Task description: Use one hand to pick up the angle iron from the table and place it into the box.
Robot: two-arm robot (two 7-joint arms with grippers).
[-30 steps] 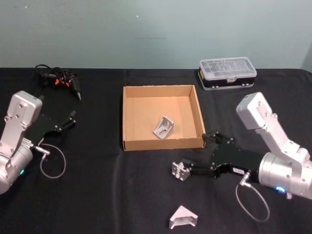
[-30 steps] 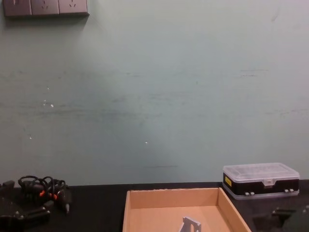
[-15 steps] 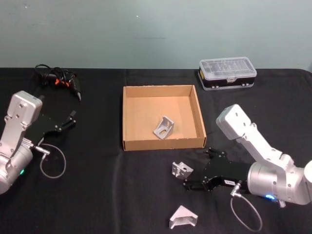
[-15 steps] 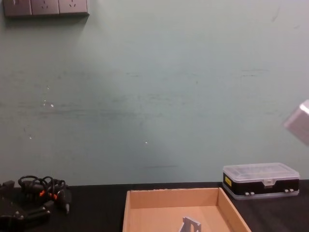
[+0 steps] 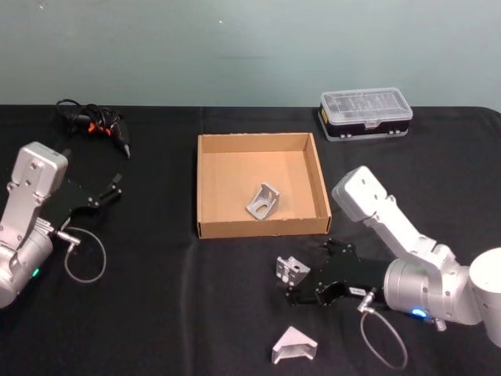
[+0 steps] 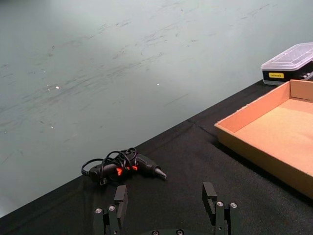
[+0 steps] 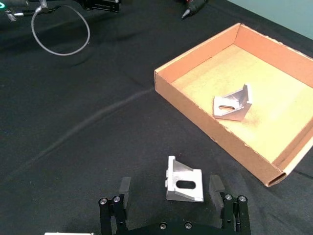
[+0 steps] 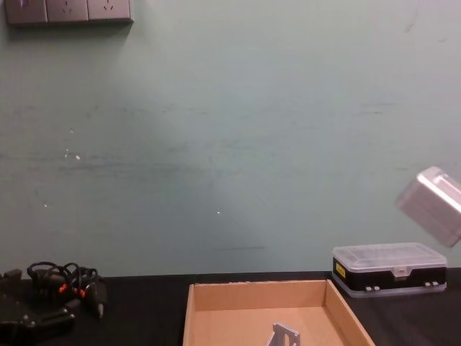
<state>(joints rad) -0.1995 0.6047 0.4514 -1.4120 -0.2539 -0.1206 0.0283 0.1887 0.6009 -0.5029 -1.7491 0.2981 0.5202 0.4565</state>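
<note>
At the left edge of the head view, your left gripper (image 5: 116,189) sits low over the bench (image 5: 156,298) with its jaws released and holding nothing. It is well apart from the work, so the right arm is the one to use. In the centre of the frame is the box (image 5: 262,229), with one boxed bracket (image 5: 263,202) already lying inside. Just below the box's near wall, a little to the right, the angle iron (image 5: 291,269) stands on the bench. Its slotted face (image 7: 186,184) is turned toward the right gripper (image 5: 304,272). This gripper's jaws are spread wide, one on each side of the iron. They seem not to touch it, and the iron lies nearer to one jaw than to the other. I judge you should centre the gripper first, then close. After that, the way goes up and left in the frame, and the near wall is the only edge to clear. A spare bracket (image 5: 294,346) lies at the lower centre, away from this way.
</note>
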